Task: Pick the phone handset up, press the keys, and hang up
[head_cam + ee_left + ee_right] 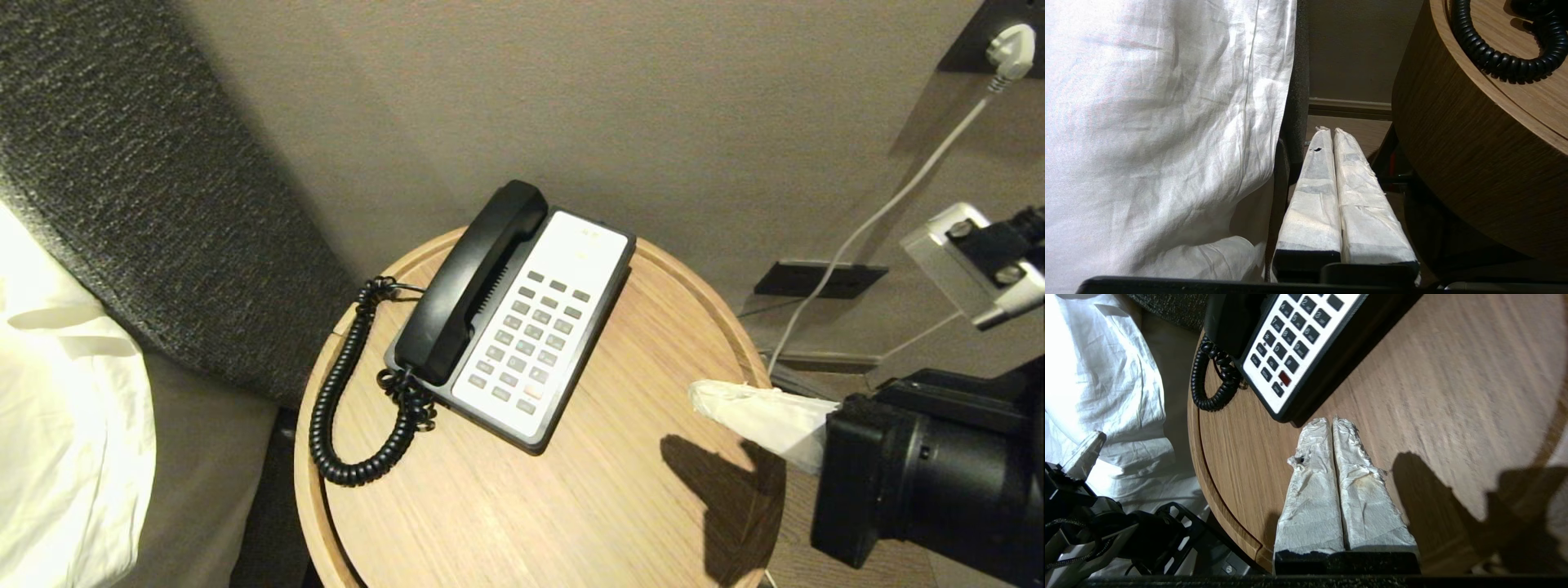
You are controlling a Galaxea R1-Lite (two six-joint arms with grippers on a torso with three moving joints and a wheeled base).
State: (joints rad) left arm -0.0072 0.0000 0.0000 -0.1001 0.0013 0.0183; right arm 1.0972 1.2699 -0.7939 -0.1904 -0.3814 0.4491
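Handset point(473, 282) lies in its cradle along the left side of the phone base point(539, 327), which you see whole on the round wooden table point(620, 490) only from the head camera, with the coiled cord point(351, 408) looping off toward the table's left edge. Your right wrist camera adds the right gripper point(1331, 421) hovering above the table just beside the base's near corner, its wrapped fingers pressed together and holding nothing, and key digits such as 0, 2 and 3 are readable there while the small lettering is too fine to read. Your left wrist camera shows the left gripper point(1329, 130) low between the white bedsheet point(1159, 134) and the table's side, also closed and empty.
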